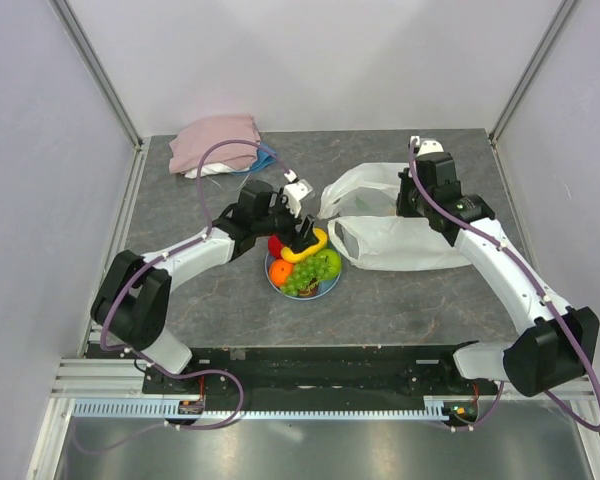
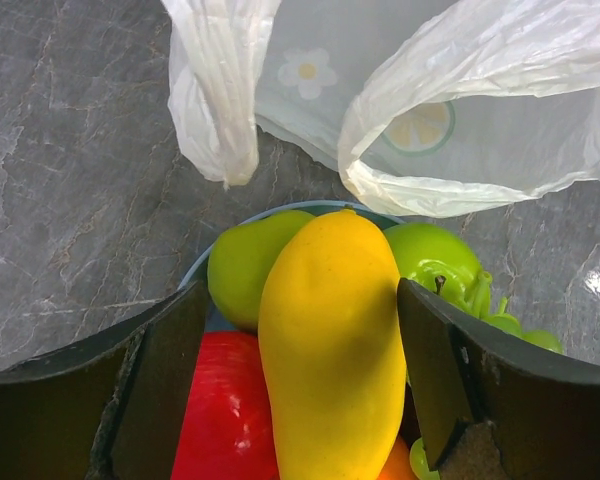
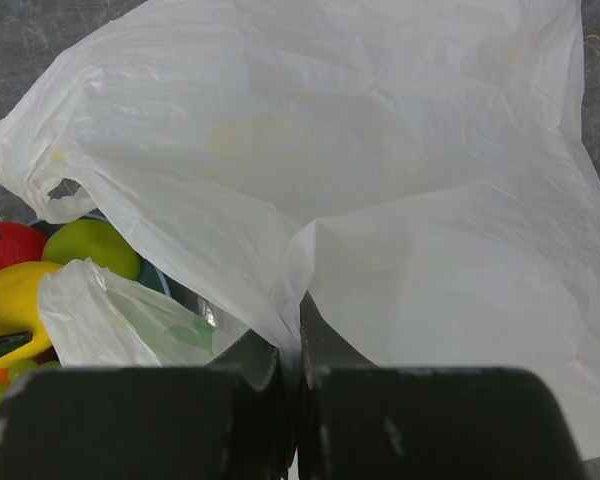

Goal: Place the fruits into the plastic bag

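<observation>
The fruits lie piled on a light-blue plate [image 1: 326,290]: yellow mango [image 1: 310,247] on top, red apple [image 1: 277,245], orange [image 1: 280,270], green grapes [image 1: 303,281], green apple [image 1: 327,262]. My left gripper [image 1: 305,236] is open and straddles the mango [image 2: 330,340]; its right finger touches the mango and its left finger stands off. The red apple [image 2: 225,410], pear [image 2: 242,265] and green apple [image 2: 430,255] show beside the mango. My right gripper [image 3: 298,335] is shut on a fold of the plastic bag [image 3: 380,180], holding its mouth [image 2: 450,120] up just beyond the plate. The bag [image 1: 400,238] lies at centre right.
A folded pink cloth [image 1: 215,140] with something blue under it lies at the back left. Grey walls and metal posts close in the dark stone tabletop [image 1: 180,215] on three sides. One bag handle [image 2: 215,100] hangs near the plate's far edge.
</observation>
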You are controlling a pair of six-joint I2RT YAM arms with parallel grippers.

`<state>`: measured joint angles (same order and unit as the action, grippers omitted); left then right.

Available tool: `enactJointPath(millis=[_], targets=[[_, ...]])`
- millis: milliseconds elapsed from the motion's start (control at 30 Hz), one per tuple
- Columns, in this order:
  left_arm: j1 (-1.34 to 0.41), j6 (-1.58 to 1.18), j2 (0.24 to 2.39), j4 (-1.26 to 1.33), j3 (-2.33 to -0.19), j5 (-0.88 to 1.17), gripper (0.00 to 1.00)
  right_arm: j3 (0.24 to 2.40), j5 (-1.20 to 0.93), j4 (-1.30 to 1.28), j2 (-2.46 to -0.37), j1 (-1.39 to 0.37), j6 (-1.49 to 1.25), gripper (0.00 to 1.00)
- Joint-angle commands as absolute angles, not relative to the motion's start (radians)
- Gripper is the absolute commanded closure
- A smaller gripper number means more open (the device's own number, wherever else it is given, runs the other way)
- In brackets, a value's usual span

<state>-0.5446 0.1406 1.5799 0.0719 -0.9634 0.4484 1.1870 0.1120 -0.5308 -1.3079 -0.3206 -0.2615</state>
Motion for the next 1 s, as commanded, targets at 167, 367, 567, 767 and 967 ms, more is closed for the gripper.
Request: enactJointPath(millis=[167,367,567,767,967], targets=[[-0.549,0.187,1.628,0.038,-1.019,0.480,0.17,1.175,0.091,-0.494,-1.285,-0.308,-0.256,1.00],[-0.549,0.184,1.634,0.029,-1.025,0.474,0.18,1.170,0.089,-0.492,-1.285,-0.301,-0.258,1.00],[-0.549,0.181,1.640,0.009,-1.034,0.462,0.37,1.167,0.086,-0.489,-1.285,-0.298,-0.256,1.00],[-0.549,0.161,1.603,0.024,-1.042,0.466,0.53,1.166,0.080,-0.486,-1.284,-0.298,-0.259,1.00],[-0.549,0.140,1.536,0.092,-1.032,0.443,0.54,1.166,0.075,-0.488,-1.282,-0.296,-0.259,1.00]])
